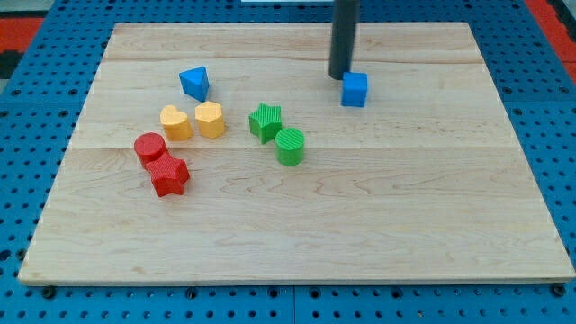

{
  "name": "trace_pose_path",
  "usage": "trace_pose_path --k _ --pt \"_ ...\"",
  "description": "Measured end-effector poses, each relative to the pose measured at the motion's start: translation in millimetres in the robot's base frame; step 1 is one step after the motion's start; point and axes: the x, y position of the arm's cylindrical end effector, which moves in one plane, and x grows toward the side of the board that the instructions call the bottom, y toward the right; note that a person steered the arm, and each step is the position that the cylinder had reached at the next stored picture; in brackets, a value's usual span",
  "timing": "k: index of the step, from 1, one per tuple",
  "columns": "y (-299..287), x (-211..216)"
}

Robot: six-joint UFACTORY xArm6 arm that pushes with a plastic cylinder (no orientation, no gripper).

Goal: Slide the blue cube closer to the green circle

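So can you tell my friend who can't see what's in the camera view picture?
A dark rod's tip, my tip, sits just to the upper left of a blue cube on a wooden board. Toward the view's left lie a green cylinder, green star, two yellow blocks, a blue triangular block, a red cylinder and a red star.

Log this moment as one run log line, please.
tip touching blue cube's upper-left | green circle lower-left of cube, apart | green star beside circle | slide not done
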Motion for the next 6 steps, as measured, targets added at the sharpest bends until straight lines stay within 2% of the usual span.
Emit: trace_pose_path --k 2,3,4,5,6 --pt "22.0 92.2" --pt "40.5 65.8" --pt "52.9 79.1" --pt "63.0 127.2" --pt "63.0 143.4"
